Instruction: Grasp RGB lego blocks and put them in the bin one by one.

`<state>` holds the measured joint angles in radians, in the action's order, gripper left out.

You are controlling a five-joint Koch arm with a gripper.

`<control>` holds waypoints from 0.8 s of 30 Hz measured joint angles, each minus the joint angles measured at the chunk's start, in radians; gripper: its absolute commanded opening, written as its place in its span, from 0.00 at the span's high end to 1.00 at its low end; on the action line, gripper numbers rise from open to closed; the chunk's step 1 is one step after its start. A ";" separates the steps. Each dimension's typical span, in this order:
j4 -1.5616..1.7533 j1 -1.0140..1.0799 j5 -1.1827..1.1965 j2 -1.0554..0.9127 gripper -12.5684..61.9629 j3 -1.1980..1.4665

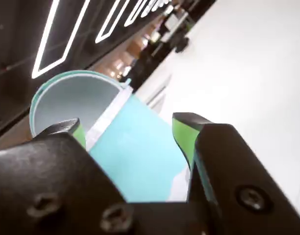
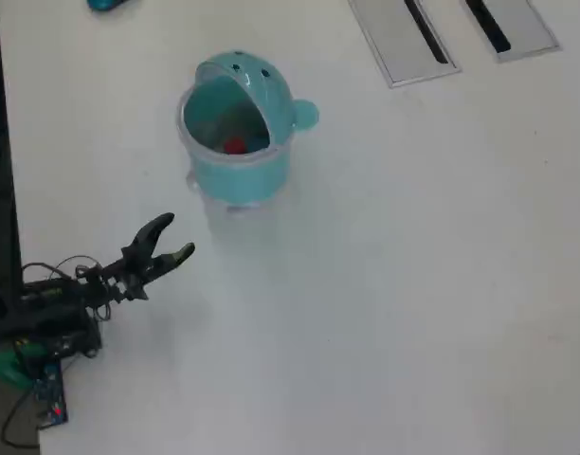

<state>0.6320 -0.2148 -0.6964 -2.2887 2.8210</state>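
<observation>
Teal plastic dominated the scene: the whale-shaped bin [image 2: 235, 171] stood upright on the white desk [image 2: 413, 284], its domed hood tipped back and its mouth open toward the overhead camera. Inside it, a red lego block [image 2: 235, 145] lay on the bottom; no other block could be made out in the bin from above, though the interior was partly shadowed. No yellow-green or light blue block showed anywhere on the desk in either view.

The end effector [image 2: 168, 238] hung near the desk's left edge in the overhead view, apart from the bin and below it in the picture, its two fingers spread wide and pinching nothing. In the wrist view the green-lined fingertips [image 1: 182, 134] framed the bin's side and rim [image 1: 66, 78] with clear space between them, which suggested the arm was pulled back from the container and aimed roughly at it rather than reaching for anything.

The bin's open mouth faced up, a placement that would let a block be dropped in from above. Two grey slotted panels [image 2: 404, 38] sat flush in the desk at the top right, well apart from the action. A small teal object [image 2: 105, 5] was cut off by the top edge, too little of it visible to name.
</observation>
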 measured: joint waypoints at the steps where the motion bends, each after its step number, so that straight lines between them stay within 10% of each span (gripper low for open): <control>1: 0.006 0.005 0.011 0.000 0.39 0.008; 24: 0.232 0.061 0.035 0.000 0.39 0.265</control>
<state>0.8636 -0.1534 -0.6611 -2.2887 3.0864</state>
